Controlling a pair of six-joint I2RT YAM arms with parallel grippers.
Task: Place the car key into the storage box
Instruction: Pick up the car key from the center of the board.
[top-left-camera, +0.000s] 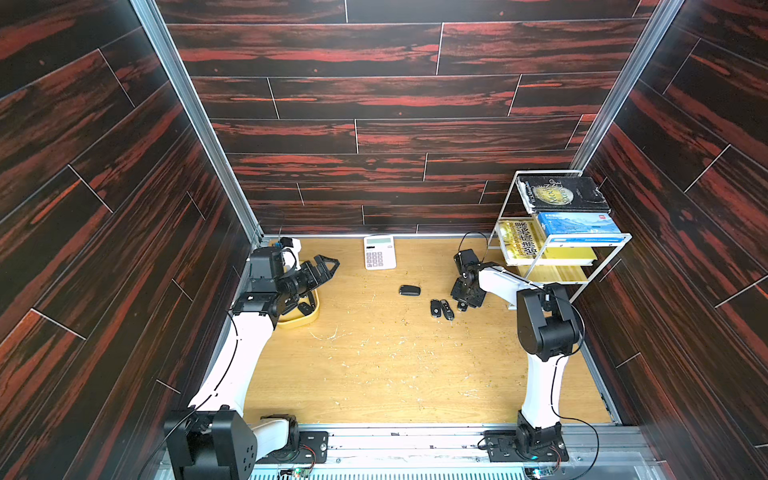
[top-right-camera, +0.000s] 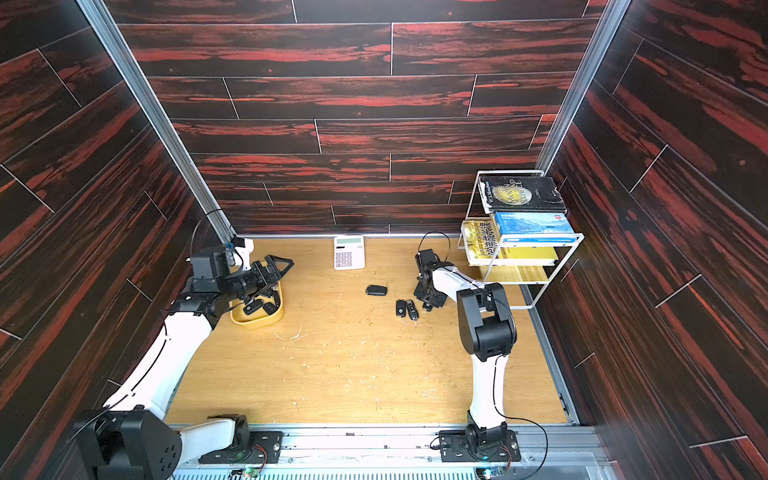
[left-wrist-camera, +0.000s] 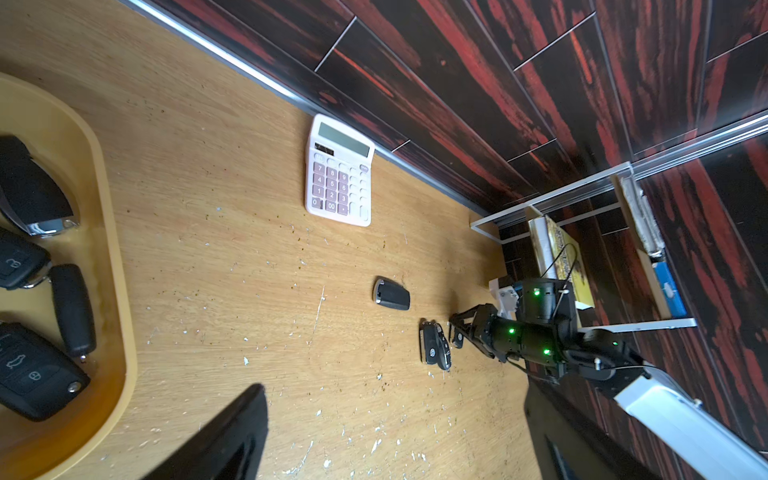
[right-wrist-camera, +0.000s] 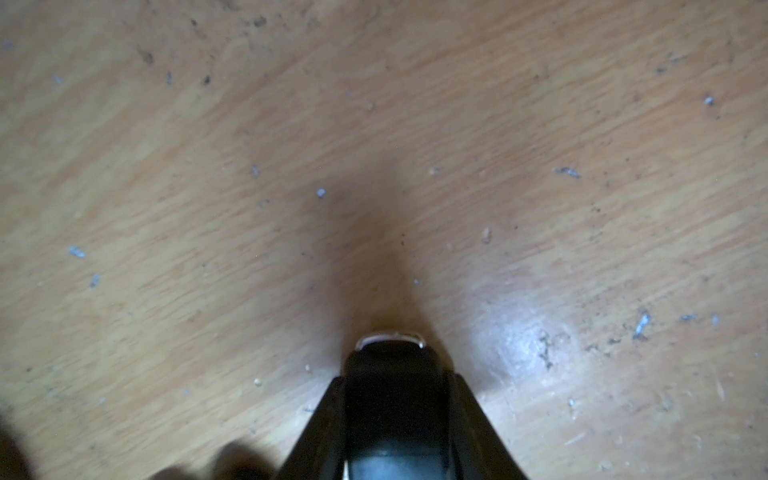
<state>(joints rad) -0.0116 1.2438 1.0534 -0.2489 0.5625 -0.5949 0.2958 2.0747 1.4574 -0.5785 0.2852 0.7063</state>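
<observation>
Two black fingers (right-wrist-camera: 320, 419) of the right gripper (right-wrist-camera: 395, 378) are pinched in on the car key (right-wrist-camera: 390, 353), one against each flank. Its chrome-trimmed end pokes out past the fingertips toward the wooden table (right-wrist-camera: 208, 166). Whether the key touches the wood or hangs just clear of it I cannot tell. In both top views this gripper points down at roughly 2 o'clock from the table's middle, so the key is well apart from the storage box (top-left-camera: 309, 321), across the table from it.

At 9 o'clock of the held key, near it, a pair of key fobs (top-left-camera: 440, 309) lies side by side. At 10 o'clock of that pair a single key fob (top-left-camera: 409, 290) lies alone. A white calculator (top-left-camera: 379, 252) sits at 12 o'clock against the back wall. A white wire book rack (top-left-camera: 615, 237) loaded with books (top-left-camera: 565, 194) stands at 2 o'clock in the corner, just behind the right arm.

The left gripper (top-left-camera: 322, 276) has its jaws spread wide and holds nothing. Its fingers (left-wrist-camera: 241, 428) frame bare table in the left wrist view. It hovers above the yellow storage box, which sits at 10 o'clock by the left wall. In that wrist view four black keys (left-wrist-camera: 37, 374) lie inside the box.
</observation>
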